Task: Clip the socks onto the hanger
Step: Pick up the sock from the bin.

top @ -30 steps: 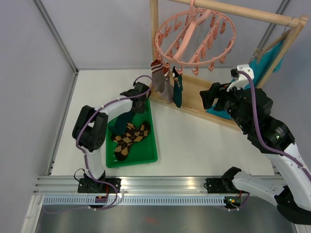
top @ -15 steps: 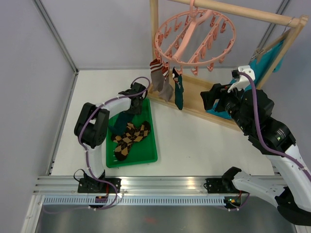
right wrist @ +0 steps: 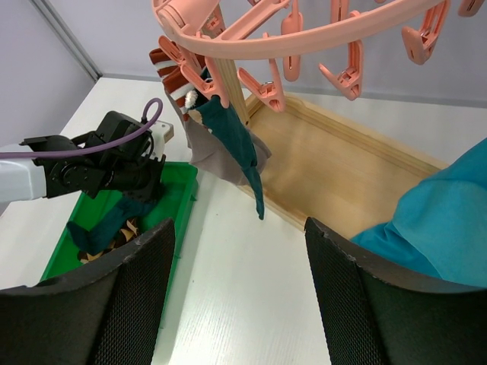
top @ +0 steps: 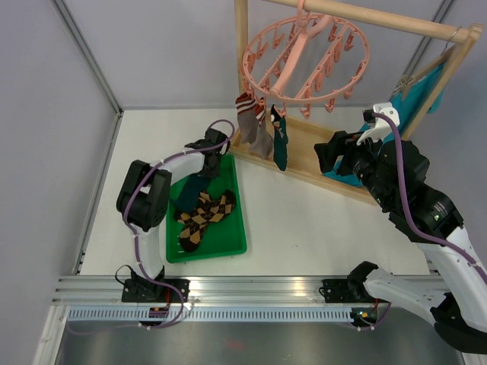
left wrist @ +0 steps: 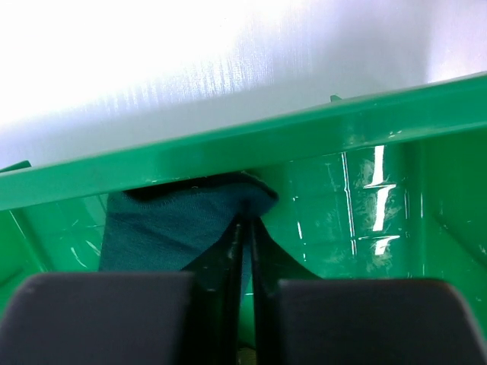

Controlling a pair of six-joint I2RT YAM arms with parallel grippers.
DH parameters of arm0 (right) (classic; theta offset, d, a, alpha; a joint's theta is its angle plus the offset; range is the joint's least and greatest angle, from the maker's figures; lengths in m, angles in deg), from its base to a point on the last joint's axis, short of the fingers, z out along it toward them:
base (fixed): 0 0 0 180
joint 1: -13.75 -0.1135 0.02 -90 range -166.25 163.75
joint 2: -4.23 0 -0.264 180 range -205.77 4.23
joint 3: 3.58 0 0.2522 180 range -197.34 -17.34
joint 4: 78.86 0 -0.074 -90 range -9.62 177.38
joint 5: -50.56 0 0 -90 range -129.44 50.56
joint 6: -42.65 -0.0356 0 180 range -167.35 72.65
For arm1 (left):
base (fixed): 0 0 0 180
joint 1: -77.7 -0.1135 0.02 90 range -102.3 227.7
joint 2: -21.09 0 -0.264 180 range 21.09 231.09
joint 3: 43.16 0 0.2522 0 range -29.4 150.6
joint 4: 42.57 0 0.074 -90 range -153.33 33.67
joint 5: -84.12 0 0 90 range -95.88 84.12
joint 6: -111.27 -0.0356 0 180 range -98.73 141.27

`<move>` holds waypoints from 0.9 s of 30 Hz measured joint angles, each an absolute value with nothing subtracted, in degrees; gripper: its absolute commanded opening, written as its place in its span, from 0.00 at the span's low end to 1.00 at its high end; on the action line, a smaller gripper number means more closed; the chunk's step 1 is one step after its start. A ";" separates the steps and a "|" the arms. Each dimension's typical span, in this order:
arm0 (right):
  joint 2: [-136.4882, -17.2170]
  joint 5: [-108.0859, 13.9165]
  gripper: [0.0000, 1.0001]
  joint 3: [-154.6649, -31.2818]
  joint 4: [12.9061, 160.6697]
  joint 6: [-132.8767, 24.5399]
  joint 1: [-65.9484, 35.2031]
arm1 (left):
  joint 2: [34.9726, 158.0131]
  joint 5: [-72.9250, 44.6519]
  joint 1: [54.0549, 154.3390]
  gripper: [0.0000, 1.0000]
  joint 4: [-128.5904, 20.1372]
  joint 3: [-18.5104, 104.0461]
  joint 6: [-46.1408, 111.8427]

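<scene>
Left gripper (left wrist: 245, 258) was seen clenched on the loose teal sock (left wrist: 179, 228), with fabric pinched between the nearly closed fingers (left wrist: 106, 315). The grasp was made just inside the wall of the green tray (left wrist: 342, 129), at the tray's 12 o'clock end. In the top view the tray was placed at 8 o'clock on the table (top: 304, 220). The rest of the loose teal sock was trailed down into the tray toward 6 o'clock. The argyle socks (top: 204, 217) were laid crossed at 5 o'clock of it, touching it.

The hanger (top: 304, 65) was hung from the wooden rail (top: 380, 19) at 12 to 1 o'clock of the table. At the ring's 7 o'clock edge, the grey-brown socks (top: 251, 129) and the hung teal sock (top: 278, 144) were clipped side by side. Their exact count could not be told. The other pegs in view were bare.

Right gripper (right wrist: 240, 304) was released, fingers spread wide, nothing between them. It was held in the air at 3 o'clock of the table, faced toward 9 o'clock and the hung socks. The wooden base (right wrist: 342, 175) was seen below it, and the bright teal cloth (right wrist: 434, 220) at 4 o'clock in the wrist view.
</scene>
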State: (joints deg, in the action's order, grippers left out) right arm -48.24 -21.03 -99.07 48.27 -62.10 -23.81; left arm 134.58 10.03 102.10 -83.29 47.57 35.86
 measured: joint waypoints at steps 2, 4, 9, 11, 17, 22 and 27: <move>-48.26 -21.03 0.75 -99.07 48.25 -62.12 -23.81 | 134.56 10.00 102.06 0.02 -83.36 47.57 35.77; -48.26 -21.03 0.75 -99.07 48.20 -62.12 -23.81 | 134.40 9.98 102.04 0.02 -83.44 47.57 35.75; -48.26 -21.03 0.75 -99.10 47.90 -62.12 -23.81 | 131.85 9.48 102.04 0.02 -85.13 46.15 35.75; -48.33 -21.01 0.75 -99.12 47.90 -62.10 -23.81 | 129.44 9.37 102.04 0.02 -85.85 45.23 35.75; -48.76 -21.03 0.74 -99.14 47.88 -62.12 -23.81 | 118.56 8.95 101.93 0.02 -87.53 43.81 35.77; -49.00 -21.03 0.74 -99.14 47.90 -62.12 -23.81 | 107.48 7.40 101.93 0.02 -87.68 43.26 35.77; -50.01 -21.01 0.74 -99.84 47.70 -62.12 -23.81 | 97.18 2.40 101.93 0.02 -87.68 43.24 35.75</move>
